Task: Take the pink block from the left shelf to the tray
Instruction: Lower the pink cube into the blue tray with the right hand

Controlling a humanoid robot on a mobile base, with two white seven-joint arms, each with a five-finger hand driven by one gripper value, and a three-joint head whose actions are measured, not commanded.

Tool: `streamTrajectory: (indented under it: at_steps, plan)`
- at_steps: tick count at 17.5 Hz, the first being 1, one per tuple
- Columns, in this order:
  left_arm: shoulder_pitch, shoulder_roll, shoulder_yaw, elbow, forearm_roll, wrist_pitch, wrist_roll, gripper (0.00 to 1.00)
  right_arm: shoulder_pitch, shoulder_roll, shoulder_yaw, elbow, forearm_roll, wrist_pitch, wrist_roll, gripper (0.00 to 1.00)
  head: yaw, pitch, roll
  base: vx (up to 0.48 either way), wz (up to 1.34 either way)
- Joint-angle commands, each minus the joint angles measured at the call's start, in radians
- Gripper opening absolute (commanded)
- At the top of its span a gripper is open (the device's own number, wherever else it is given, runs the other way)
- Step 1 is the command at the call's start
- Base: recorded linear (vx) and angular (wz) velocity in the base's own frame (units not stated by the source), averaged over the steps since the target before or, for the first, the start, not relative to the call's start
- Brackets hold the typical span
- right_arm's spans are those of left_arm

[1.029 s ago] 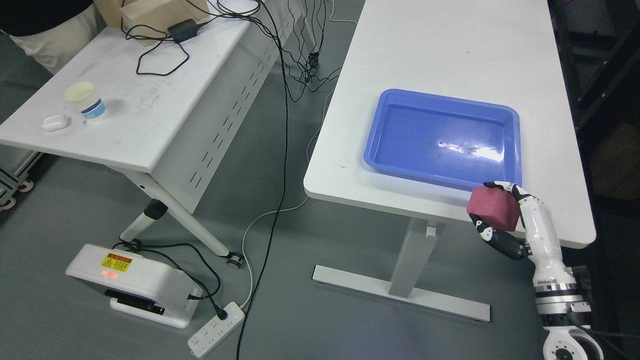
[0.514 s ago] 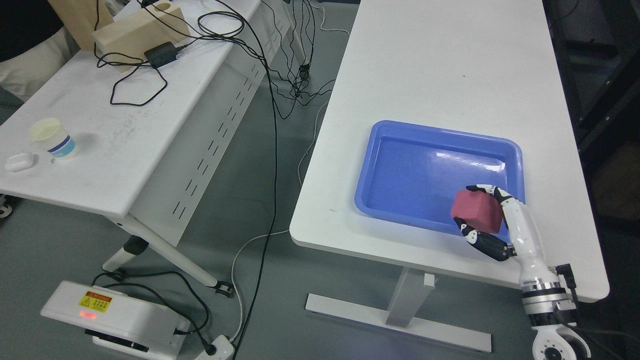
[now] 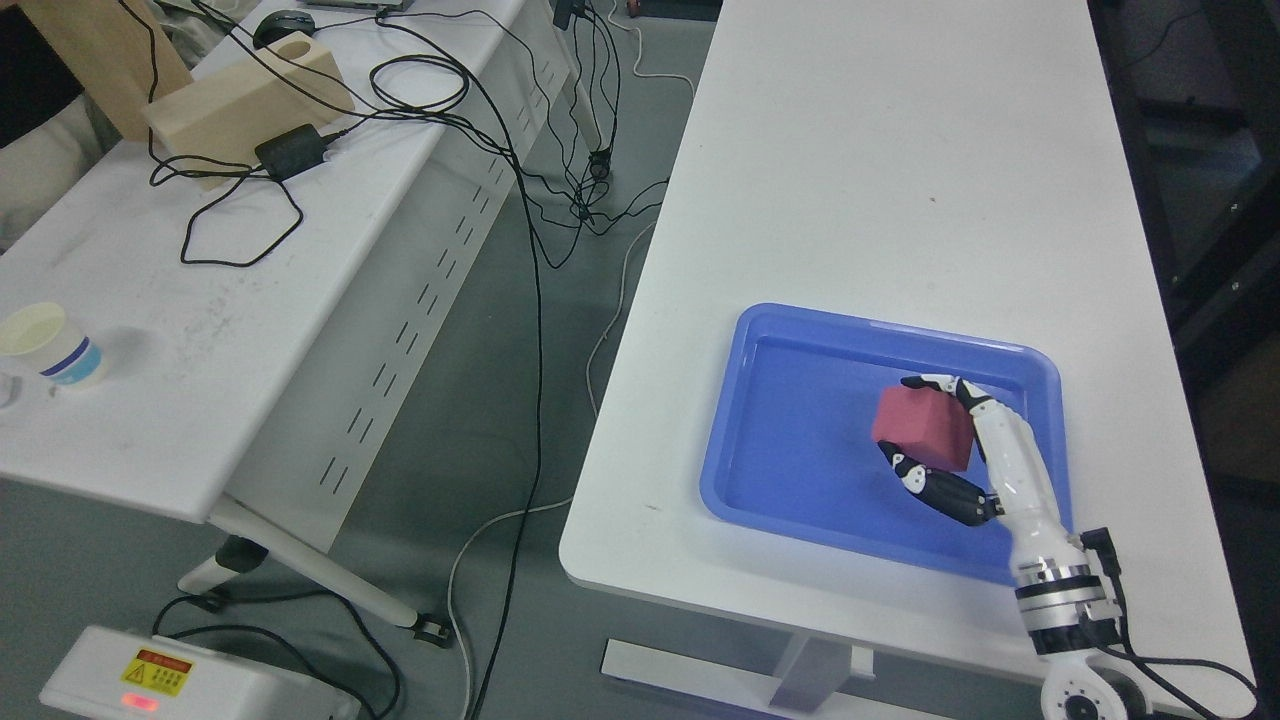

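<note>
While over tray (image 3: 790, 330) | pink block (image 3: 922, 428) gripped in right hand (image 3: 950, 440)

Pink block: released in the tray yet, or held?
Held. The right robot hand has its fingers wrapped around the pink block over the blue tray; contact with the floor cannot be told.
</note>
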Motion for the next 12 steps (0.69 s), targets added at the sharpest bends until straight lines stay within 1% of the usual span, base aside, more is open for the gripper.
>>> streamTrajectory:
  at_steps: [1,2,3,4,6,9,12]
  plan:
    - [0.009,0.017,0.0,0.0,-0.002,-0.001,0.001,1.0,0.006,-0.005,0.023,-0.001,-0.039,0.009,0.011,0.32,0.0,0.0,0.0,0.158,0.0]
    - [0.009,0.017,0.0,0.0,-0.002,-0.001,0.001,1.0,0.009,-0.005,0.017,-0.001,-0.059,0.011,0.013,0.4,0.0,0.0,0.0,0.153,0.0]
    - [0.009,0.017,0.0,0.0,-0.002,-0.001,0.001,1.0,0.011,-0.005,0.014,-0.001,-0.076,0.015,0.011,0.45,0.0,0.0,0.0,0.153,0.0]
    - [0.009,0.017,0.0,0.0,-0.002,-0.001,0.001,1.0,0.011,-0.005,0.012,-0.004,-0.1,0.037,0.011,0.54,0.0,0.0,0.0,0.106,0.0]
    - [0.009,0.017,0.0,0.0,-0.002,-0.001,0.001,1.0,0.011,-0.005,0.012,-0.008,-0.132,0.069,0.011,0.64,0.0,0.0,0.0,0.103,0.0]
    - [0.009,0.017,0.0,0.0,-0.002,-0.001,0.001,1.0,0.011,-0.005,-0.003,-0.008,-0.152,0.074,0.011,0.77,0.0,0.0,0.0,0.073,0.0]
    - [0.009,0.017,0.0,0.0,-0.002,-0.001,0.001,1.0,0.011,-0.005,-0.017,-0.008,-0.183,0.075,0.02,0.83,0.0,0.0,0.0,0.036,0.0]
